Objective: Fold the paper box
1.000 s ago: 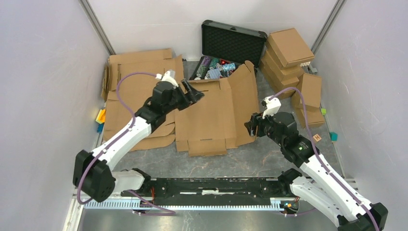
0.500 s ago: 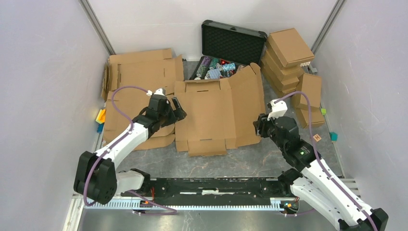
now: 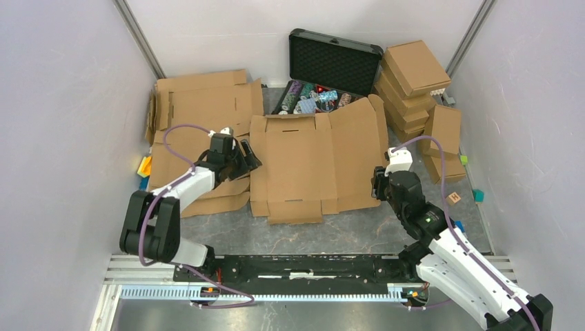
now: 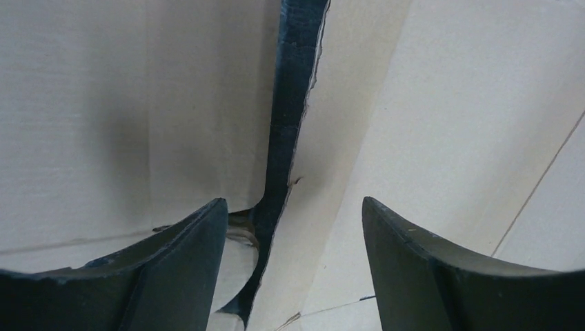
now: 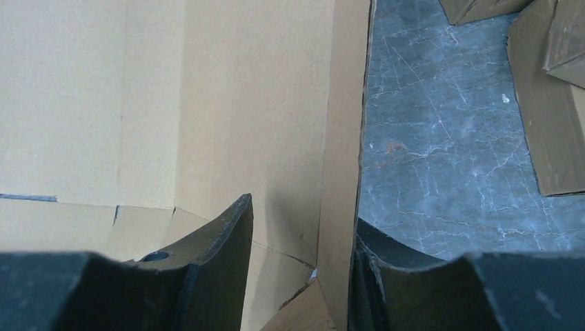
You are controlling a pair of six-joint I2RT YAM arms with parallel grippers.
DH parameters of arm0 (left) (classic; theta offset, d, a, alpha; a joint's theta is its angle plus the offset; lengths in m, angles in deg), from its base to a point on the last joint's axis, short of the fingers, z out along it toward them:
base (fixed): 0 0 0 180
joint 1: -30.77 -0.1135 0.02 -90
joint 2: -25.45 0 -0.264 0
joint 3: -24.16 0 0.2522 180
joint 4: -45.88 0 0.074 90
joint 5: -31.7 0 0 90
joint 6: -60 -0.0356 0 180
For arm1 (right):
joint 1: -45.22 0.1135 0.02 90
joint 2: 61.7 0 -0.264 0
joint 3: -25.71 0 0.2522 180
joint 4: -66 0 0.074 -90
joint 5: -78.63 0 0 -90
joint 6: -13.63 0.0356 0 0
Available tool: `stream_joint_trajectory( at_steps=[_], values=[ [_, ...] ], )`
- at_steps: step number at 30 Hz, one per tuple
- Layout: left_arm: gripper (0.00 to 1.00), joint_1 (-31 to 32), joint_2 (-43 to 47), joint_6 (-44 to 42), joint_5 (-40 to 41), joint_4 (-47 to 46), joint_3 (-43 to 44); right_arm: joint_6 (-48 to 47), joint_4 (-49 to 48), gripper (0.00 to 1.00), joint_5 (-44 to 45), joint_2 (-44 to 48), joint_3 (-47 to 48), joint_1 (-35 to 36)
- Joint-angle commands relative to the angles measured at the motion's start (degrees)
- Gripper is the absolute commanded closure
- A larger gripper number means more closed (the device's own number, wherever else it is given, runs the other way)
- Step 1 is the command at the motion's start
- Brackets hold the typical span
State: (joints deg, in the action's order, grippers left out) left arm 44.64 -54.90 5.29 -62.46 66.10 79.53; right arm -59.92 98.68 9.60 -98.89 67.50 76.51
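Behind, black case (image 3: 336,58) holds chips (image 3: 307,96) — left fingers (image 4: 172,276) spread, right fingers (image 5: 207,269) loose astride paper box (image 3: 303,162) flap.

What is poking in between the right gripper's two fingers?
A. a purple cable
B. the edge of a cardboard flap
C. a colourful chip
B: in the right wrist view, a flap edge of the paper box runs up between the two fingers of the right gripper, with the grey table showing beside it.
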Motion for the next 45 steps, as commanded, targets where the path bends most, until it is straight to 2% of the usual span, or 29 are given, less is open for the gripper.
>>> stream_joint_trajectory(
  at_steps=[1,3,5,8,12,15,17,18,21,22,24,28,32,34,35,38,40,43,45],
  values=[
    [0.28,-0.95,-4.77,-2.45,-10.88,-5.78,2.58,-0.58,-1.16,0.52,2.46,-0.27,-0.08,0.26],
    [0.37,-0.95,-5.62,-2.37,-14.04,-7.77,2.45,-0.7,-0.99,0.52,2.79,-0.18,0.01,0.26],
    [0.51,-0.95,-4.96,-2.09,-15.86,-9.51,1.55,-0.75,-0.9,0.52,2.73,0.08,0.1,0.26],
    [0.77,-0.89,-2.05,-2.05,-15.96,-10.6,-0.07,-0.92,-0.54,0.53,1.63,0.55,0.27,0.26],
    [0.89,-0.77,3.48,-0.58,-15.98,-11.16,-2.69,-0.59,0.11,0.52,-0.11,0.77,0.53,0.22],
    [0.9,-0.73,8.66,0.59,-15.27,-10.2,-5.13,-0.23,0.54,0.51,-0.6,0.97,0.66,0.26],
    [0.9,-0.71,12.58,1.15,-13.4,-7.65,-7.05,-0.16,1.02,0.46,-0.61,1.07,0.64,0.25],
    [0.9,-0.75,14.74,1.04,-10.83,-3.77,-7.39,-0.19,1.52,0.4,-0.87,1.02,0.77,0.27],
    [0.9,-0.77,20.69,-0.31,-3.77,3.45,-8.46,0.06,3.2,0.12,-0.91,1.22,1.32,0.29],
    [0.9,-0.77,22.74,-0.45,-1.94,4.8,-9.24,0.24,3.6,0.07,-0.71,1.39,1.46,0.26],
    [0.89,-0.77,25.51,-0.85,0.35,5.96,-10.64,0.32,3.93,0.02,-0.66,1.9,1.72,0.26],
    [0.89,-0.75,25.73,-1.84,0.97,6.34,-11.73,0.13,4.29,0.02,-2.71,1.84,3.86,0.26],
    [0.88,-0.77,23.73,-2.88,0.29,5.93,-12.03,-1.42,4.1,0.02,-10.34,-1.13,7.08,0.27],
    [0.85,-0.77,23.32,-3.15,0.21,5.84,-12.12,-2.0,3.57,0.02,-13.0,-3.09,7.73,0.31],
    [0.79,-0.77,23.21,-3.23,0.2,5.76,-12.16,-2.31,3.06,0.02,-14.5,-4.1,7.83,0.27],
    [0.74,-0.77,22.83,-2.96,-0.11,4.99,-12.26,-2.55,1.15,0.02,-17.97,-8.39,7.84,0.26],
    [0.71,-0.77,21.84,-3.15,-0.32,4.62,-12.0,-2.33,0.21,0.02,-17.17,-10.62,7.7,0.24],
    [0.69,-0.77,19.92,-3.64,-0.8,4.53,-11.47,-1.64,0.05,0.02,-9.25,-12.04,7.71,0.19],
    [0.64,-0.77,19.04,-3.88,-0.61,4.23,-11.38,-1.57,-0.7,0.02,-6.33,-12.19,7.4,-0.31]
  ],
)
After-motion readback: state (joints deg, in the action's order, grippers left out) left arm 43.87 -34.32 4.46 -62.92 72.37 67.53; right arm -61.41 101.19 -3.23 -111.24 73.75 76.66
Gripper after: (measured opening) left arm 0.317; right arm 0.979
